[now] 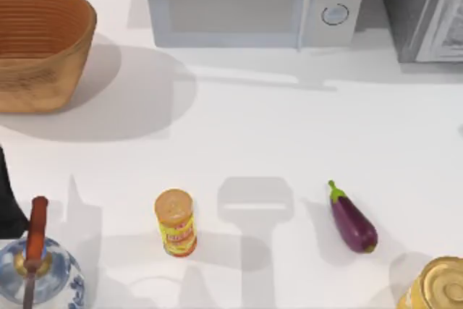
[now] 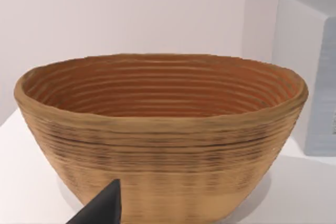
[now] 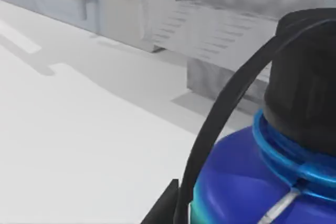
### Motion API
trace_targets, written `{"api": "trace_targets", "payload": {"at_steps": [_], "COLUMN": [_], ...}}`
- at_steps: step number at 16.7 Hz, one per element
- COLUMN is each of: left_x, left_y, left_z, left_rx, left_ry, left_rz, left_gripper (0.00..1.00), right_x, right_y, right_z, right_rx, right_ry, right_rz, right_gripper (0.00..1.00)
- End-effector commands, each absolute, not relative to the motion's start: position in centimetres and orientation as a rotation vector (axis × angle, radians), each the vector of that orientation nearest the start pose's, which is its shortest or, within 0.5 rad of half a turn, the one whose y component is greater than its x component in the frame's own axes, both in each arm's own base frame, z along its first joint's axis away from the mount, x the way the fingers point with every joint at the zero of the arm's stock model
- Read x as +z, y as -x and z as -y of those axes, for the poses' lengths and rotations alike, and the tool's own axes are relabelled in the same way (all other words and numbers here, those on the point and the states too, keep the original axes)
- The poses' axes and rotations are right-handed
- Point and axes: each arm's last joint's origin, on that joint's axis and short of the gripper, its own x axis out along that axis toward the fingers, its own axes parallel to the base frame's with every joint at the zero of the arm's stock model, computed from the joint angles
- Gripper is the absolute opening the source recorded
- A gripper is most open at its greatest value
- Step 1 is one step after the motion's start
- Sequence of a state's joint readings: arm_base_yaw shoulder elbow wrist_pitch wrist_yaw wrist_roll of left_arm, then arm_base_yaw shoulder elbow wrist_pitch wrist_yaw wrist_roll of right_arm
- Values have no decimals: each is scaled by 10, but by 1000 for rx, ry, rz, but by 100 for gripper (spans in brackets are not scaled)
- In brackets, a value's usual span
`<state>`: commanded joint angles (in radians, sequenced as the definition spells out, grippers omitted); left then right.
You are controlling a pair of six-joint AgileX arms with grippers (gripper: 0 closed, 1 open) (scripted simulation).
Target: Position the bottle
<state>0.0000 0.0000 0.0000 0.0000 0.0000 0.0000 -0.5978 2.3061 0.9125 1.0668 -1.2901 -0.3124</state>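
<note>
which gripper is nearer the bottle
Right. The right wrist view has the bottle right up against its camera, with a dark fingertip beside its base. The left wrist view faces the basket at the table's far left, with no bottle nearby.

Looked like a kitchen setup, rendered rather than real. A white tabletop (image 1: 239,128) had a microwave (image 1: 249,1) sitting at 12 o'clock, a woven basket (image 1: 40,45) off at 10, and food around 6: a yellow can (image 1: 175,223), an eggplant (image 1: 352,221), plus a blue-and-white glass vessel (image 1: 36,276) at 7 o'clock.
</note>
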Motion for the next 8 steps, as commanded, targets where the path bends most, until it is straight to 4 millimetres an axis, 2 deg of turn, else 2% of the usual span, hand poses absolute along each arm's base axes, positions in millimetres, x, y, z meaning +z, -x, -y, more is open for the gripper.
{"api": "trace_targets", "payload": {"at_steps": [2,8], "left_x": [160,160], "left_y": [-106,-106], "left_z": [1,1], "left_rx": [0,0], "left_ry": [0,0], "left_rz": [0,0], "left_gripper": [100,100], "right_x": [39,39], "right_y": [-329,-329], "right_z": [185,185], "right_rx": [732,732], "right_ry": [34,34], "right_rz": [-92,-92], "right_gripper": [98,100]}}
